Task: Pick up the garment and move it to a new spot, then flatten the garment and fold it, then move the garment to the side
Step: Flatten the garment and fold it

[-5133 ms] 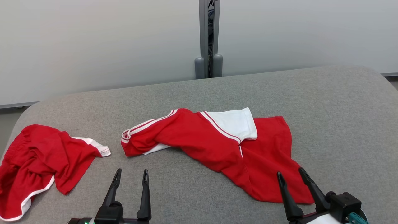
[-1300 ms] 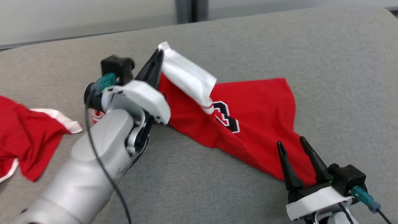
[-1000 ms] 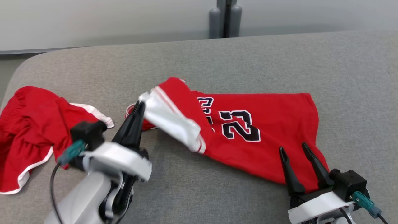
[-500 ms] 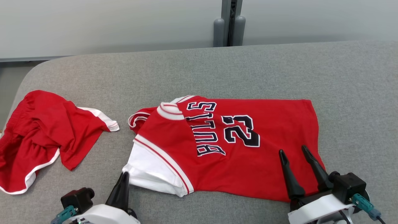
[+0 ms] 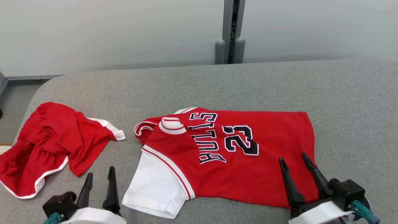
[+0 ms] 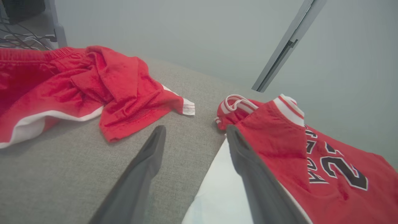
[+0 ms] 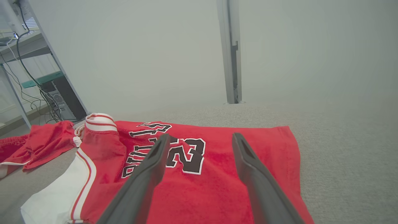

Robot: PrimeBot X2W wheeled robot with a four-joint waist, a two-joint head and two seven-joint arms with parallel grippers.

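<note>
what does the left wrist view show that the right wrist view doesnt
Left wrist view: the left claw, open, pointing over the grey table between the red shorts and the jersey. Right wrist view: the right claw, open, over the plain red part right of the jersey's number, plus the jersey's hem. Both: the shorts, the jersey with its white sleeve, and the grey post.

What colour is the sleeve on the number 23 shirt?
The sleeve is white; the head view shows it best.
</note>
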